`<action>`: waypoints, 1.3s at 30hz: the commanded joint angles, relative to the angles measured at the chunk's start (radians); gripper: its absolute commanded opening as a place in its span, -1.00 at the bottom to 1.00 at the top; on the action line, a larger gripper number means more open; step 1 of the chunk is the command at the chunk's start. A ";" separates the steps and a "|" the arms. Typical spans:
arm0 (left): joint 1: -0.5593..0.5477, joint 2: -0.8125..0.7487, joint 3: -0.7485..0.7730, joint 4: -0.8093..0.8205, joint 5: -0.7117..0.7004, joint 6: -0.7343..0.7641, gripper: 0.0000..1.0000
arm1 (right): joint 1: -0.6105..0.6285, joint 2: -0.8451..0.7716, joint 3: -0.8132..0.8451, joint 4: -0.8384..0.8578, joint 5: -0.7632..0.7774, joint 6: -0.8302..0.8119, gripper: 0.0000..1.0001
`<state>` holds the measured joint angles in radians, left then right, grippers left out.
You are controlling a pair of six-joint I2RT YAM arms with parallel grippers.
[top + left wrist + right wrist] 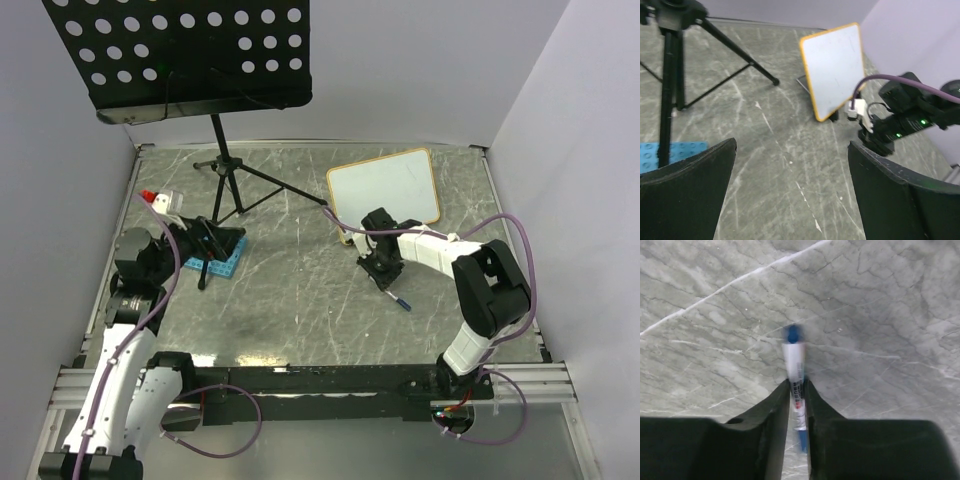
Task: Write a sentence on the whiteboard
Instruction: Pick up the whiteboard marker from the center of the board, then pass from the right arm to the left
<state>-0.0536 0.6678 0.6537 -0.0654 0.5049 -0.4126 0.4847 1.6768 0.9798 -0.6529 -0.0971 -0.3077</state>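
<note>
Grey marbled table [300, 320] between white walls: the whiteboard [385, 188] stands tilted at the far right, just beyond the right gripper [797, 385], which pinches a blue marker [794, 360] low over the tabletop. At the far left a black music stand [190, 55] has its tripod beside a blue rack [222, 262]. The left gripper [790, 165] gapes wide there.

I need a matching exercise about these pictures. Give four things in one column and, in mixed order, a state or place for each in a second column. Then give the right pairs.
Column one:
1. whiteboard
2. blue marker
3. left gripper
4. music stand

Column two:
a. wide open, holding nothing
b. pinched in the right gripper, low over the table
c. propped up at the far right, no writing visible
d. black, perforated, on a tripod

Pairs: 1-c, 2-b, 3-a, 4-d
</note>
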 commanded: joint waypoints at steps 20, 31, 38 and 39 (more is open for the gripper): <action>-0.890 0.826 -0.024 0.974 -0.221 -0.528 0.43 | -0.327 -0.410 -0.107 0.245 -0.960 0.283 -0.93; -0.959 1.007 0.161 0.834 -0.331 -0.520 0.26 | -0.400 -0.445 -0.141 0.308 -1.067 0.389 -0.92; -0.983 1.026 0.227 0.702 -0.410 -0.489 -0.22 | -0.403 -0.447 -0.147 0.309 -1.063 0.394 -0.90; -0.986 1.027 0.234 0.690 -0.407 -0.485 -0.29 | -0.405 -0.443 -0.145 0.306 -1.063 0.391 -0.89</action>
<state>-1.0214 1.6951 0.8307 0.6857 0.1474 -0.9257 0.0887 1.2533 0.8417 -0.3828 -1.1206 0.0780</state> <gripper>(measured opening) 0.403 0.176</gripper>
